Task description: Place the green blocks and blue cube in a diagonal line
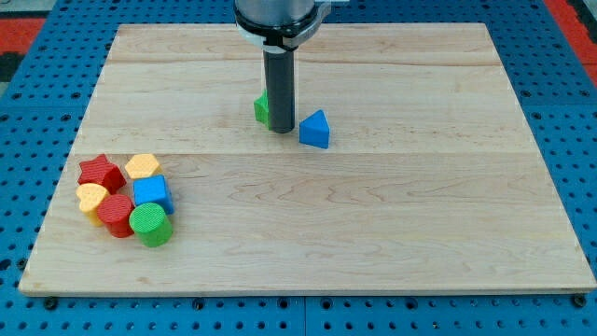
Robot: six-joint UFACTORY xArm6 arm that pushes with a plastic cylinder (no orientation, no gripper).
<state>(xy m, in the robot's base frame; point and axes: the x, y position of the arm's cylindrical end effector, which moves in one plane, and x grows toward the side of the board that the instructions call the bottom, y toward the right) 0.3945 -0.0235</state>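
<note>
Rod hides most of green block (262, 109); my tip (283, 130) beside it.

a pale wooden board (392, 233) with faint grain is seen on a blue pegged surface (37, 112). blocks are coloured red (101, 172), yellow (142, 166), blue (151, 193) and green (149, 225); the rod (282, 89) is dark grey.

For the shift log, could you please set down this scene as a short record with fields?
tip: my tip on the board, touching the right side of a partly hidden green block
beside tip: blue triangular block at its right, apart
cluster, view's lower left: red star, yellow block, blue cube, yellow block, red cylinder, green cylinder
surface: wooden board
</note>
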